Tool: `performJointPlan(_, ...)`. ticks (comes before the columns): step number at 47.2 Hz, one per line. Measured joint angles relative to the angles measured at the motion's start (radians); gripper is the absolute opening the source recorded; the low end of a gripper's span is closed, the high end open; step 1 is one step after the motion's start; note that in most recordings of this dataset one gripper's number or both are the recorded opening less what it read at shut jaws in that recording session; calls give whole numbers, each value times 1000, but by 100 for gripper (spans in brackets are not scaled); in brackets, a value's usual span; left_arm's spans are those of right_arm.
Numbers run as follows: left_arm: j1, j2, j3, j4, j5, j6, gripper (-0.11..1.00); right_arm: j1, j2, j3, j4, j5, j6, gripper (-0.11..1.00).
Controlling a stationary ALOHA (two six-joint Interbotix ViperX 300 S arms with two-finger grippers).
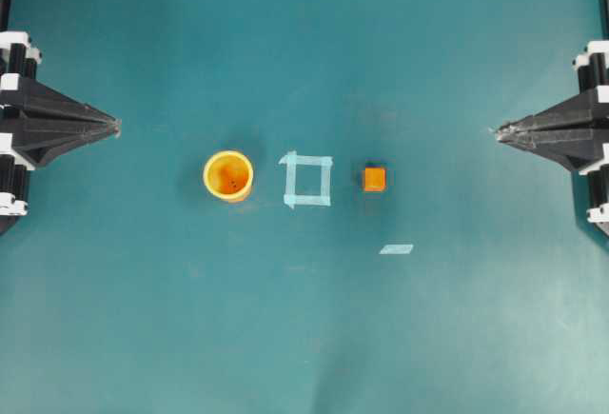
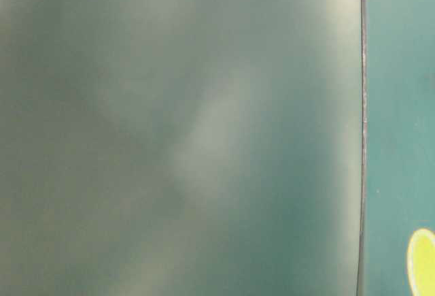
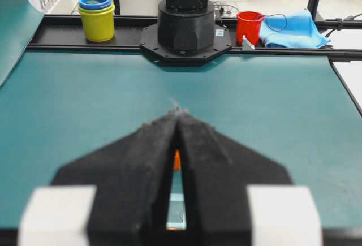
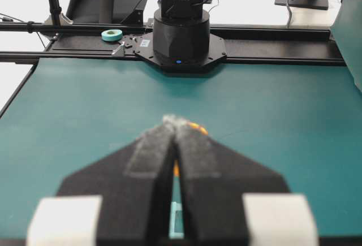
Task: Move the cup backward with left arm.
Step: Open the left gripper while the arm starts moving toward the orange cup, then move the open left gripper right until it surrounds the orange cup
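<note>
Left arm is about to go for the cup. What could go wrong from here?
1. The left gripper is shut and well away from the cup; approaching with the jaws still shut would likely knock the cup over instead of grasping it.
2. The tape square and orange cube sit in line beside the cup; a sideways shove could push it across them.
3. The table-level view is almost wholly blocked, so height is hard to judge.

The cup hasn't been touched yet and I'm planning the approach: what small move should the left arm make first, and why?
Probably open the jaws. The left gripper sits shut at the table's left edge, well apart from the cup, which stands upright left of the tape square. Shut jaws cannot take the cup.
</note>
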Motion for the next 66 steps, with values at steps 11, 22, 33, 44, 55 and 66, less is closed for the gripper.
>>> performJointPlan(11, -2, -3, 0, 0, 49, -12, 0, 0, 12, -25, 0, 46, 9, 0)
performJointPlan(22, -2, -3, 0, 0, 57, -15, 0, 0, 17, -31, 0, 69, 9, 0)
performJointPlan(33, -2, -2, 0, 0, 110, -15, 17, 0, 17, -32, 0, 69, 9, 0)
performJointPlan(44, -2, 5, 0, -3, 160, -29, 66, 0, 17, -32, 0, 69, 9, 0)
performJointPlan(55, -2, 43, 2, -3, 233, -48, 72, 0, 17, -32, 0, 69, 9, 0)
performJointPlan(66, -3, 187, 2, -5, 247, -61, 79, 0, 15, -34, 0, 69, 9, 0)
